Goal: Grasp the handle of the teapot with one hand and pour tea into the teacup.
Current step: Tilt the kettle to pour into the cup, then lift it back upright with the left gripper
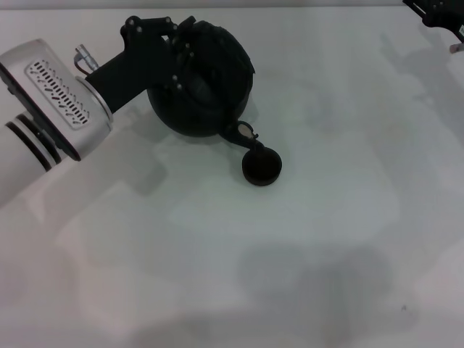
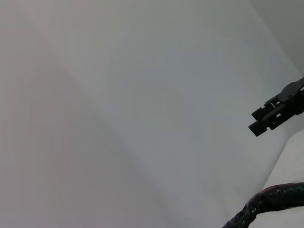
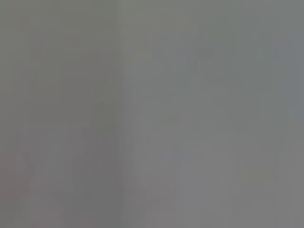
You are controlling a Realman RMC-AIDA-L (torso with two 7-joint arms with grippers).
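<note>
In the head view my left gripper (image 1: 180, 45) is at the top of the large matte-black teapot (image 1: 210, 90), shut on its arched handle, which is mostly hidden by the fingers. A stretch of the dark wrapped handle (image 2: 273, 197) shows in the left wrist view. The teapot is tilted, its short spout (image 1: 243, 135) pointing down right over the rim of the tiny black teacup (image 1: 261, 167), which stands on the white table. No stream of tea shows. My right gripper (image 1: 444, 18) is parked at the far right edge, and also shows in the left wrist view (image 2: 274, 113).
The white table (image 1: 290, 261) runs bare in front of the cup and to the right. The right wrist view shows only a plain grey surface.
</note>
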